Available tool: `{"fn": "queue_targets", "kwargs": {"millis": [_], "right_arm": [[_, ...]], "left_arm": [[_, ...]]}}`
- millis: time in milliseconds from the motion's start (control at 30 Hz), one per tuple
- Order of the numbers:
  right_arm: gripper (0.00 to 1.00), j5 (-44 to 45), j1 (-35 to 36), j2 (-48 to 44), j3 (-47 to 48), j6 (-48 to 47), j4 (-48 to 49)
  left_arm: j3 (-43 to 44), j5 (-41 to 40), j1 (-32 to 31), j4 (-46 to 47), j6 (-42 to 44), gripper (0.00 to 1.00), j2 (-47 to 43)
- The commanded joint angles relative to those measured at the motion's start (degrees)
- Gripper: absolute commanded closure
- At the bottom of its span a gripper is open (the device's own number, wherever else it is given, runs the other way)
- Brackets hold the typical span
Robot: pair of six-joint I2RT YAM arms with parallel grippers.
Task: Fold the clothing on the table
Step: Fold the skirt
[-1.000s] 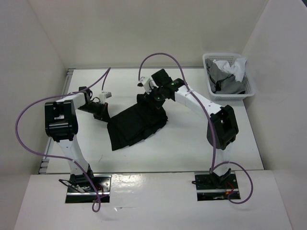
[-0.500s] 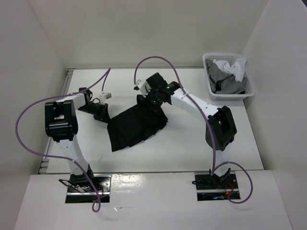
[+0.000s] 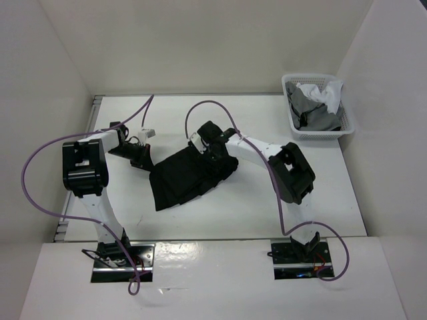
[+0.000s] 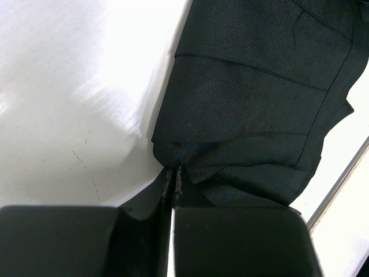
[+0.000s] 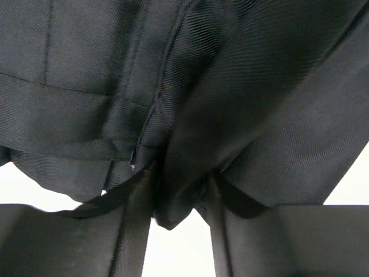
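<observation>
The black skirt [image 3: 190, 175] lies rumpled on the white table [image 3: 333, 193], about mid-table and slightly left of centre. It runs from a far right end to a near left end, and its pleats show as flat, overlapping layers.

The left gripper [image 3: 141, 160] sits low at the skirt's far left corner. Its jaws are clenched on a pinch of the fabric edge, which bunches at the fingertips.

The right gripper [image 3: 212, 150] is down on the cloth at the skirt's far right edge. Its jaws stand apart, released, with a fold of fabric lying loose in the gap and bare table showing beneath.

A white plastic basket [image 3: 319, 135] stands at the far right corner of the table, well apart from the skirt. It holds grey and white garments [image 3: 313, 107].
</observation>
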Motion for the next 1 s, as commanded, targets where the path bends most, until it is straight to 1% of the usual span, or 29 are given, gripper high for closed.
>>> {"fn": "queue_targets", "kwargs": {"millis": [0,33,67,100,267,300,567,633,667,767,833,933,967], "right_arm": [[0.52,-0.44,1.28,0.97,0.65,0.40,2.53],[0.48,-0.45,1.28,0.98,0.66,0.92,2.01],[0.41,-1.23,1.28,0.98,1.26,0.93,2.01],[0.38,-1.85,1.28,1.50,1.27,0.93,1.48],[0.28,-2.47,1.28,2.04,1.27,0.93,1.48],[0.27,-2.47,1.28,2.04,1.27,0.93,1.48],[0.27,-2.47,1.28,2.56,1.27,1.45,1.48],[0.29,-2.47,1.28,2.56,1.27,1.45,2.00],[0.32,-2.47,1.28,2.56,1.27,1.45,2.01],[0.38,-1.95,1.28,3.09,1.27,1.45,2.01],[0.46,-1.95,1.28,3.09,1.27,1.45,2.01],[0.52,-1.95,1.28,3.62,1.27,1.45,2.01],[0.57,-1.95,1.28,3.62,1.27,1.45,2.01]], "left_arm": [[-0.42,2.37,0.06,-0.38,1.36,1.00,-1.50],[-0.42,2.37,0.06,-0.38,1.36,1.00,-1.50],[-0.42,2.37,0.06,-0.38,1.88,1.00,-1.50],[-0.42,2.37,0.06,-0.38,1.89,1.00,-1.50],[-0.42,2.37,0.06,-0.38,1.89,1.00,-0.98],[-0.42,2.37,0.06,-0.38,1.89,1.00,-0.97],[-0.42,2.37,0.06,-0.38,2.42,1.00,-0.97],[-0.42,2.37,0.06,-0.38,2.42,1.00,-0.97],[-0.42,2.37,0.06,-0.38,2.42,1.00,-0.97],[-0.42,2.37,0.06,-0.38,2.42,1.00,-0.97],[-0.42,2.37,0.06,-0.90,2.42,1.00,-0.97],[-0.42,2.37,0.06,-0.90,2.42,1.00,-0.97],[-0.42,2.37,0.06,-0.90,2.42,1.00,-0.97]]}}
